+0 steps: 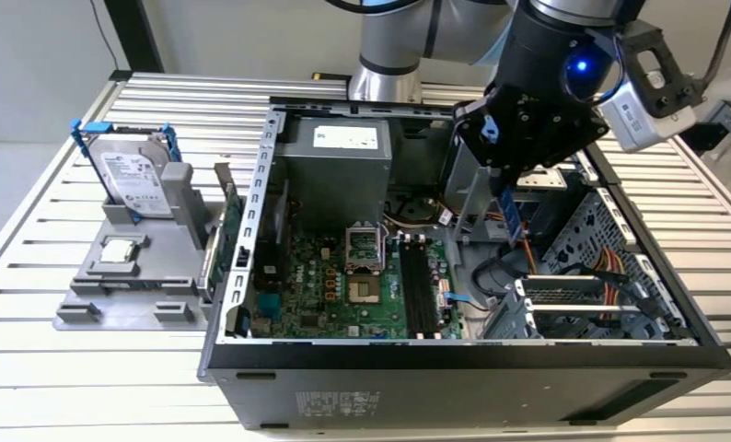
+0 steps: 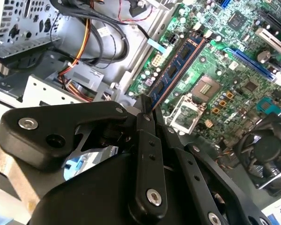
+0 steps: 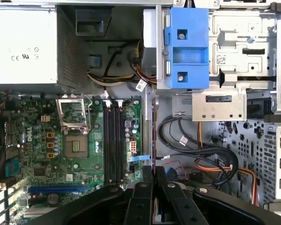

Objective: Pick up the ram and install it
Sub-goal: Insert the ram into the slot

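You're holding the ram (image 2: 175,70) over the case (image 1: 464,357).
End effector (image 2: 147,107) is pinching it, hanging it underneath, likely for slotting; slots (image 3: 113,140) are sitting below, offset sideways.

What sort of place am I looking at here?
Probably a robotics lab or test bench: an open computer case lies on a slatted metal table, a grey fixture holds a hard drive, and the gripper holds the ram.
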{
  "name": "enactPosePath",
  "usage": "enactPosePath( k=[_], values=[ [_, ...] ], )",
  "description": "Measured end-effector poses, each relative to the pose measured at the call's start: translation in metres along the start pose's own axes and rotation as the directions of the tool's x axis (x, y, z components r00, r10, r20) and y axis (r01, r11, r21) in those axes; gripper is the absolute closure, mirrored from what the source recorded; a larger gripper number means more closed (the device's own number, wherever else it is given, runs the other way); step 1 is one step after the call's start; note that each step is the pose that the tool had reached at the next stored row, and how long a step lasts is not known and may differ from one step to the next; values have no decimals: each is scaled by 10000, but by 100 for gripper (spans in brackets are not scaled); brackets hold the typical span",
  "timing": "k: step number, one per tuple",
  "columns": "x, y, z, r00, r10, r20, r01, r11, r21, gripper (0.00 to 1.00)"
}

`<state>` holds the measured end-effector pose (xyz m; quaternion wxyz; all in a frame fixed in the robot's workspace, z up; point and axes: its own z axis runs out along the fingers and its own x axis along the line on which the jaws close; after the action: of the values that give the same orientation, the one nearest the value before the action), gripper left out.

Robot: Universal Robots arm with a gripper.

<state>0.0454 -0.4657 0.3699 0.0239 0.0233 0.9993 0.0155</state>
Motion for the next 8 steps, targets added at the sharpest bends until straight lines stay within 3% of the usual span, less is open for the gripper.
enactPosePath(
  k=[8],
  values=[
    [0, 0, 0, 9997, 248, 8, -248, 9997, 11, 100]
  ],
)
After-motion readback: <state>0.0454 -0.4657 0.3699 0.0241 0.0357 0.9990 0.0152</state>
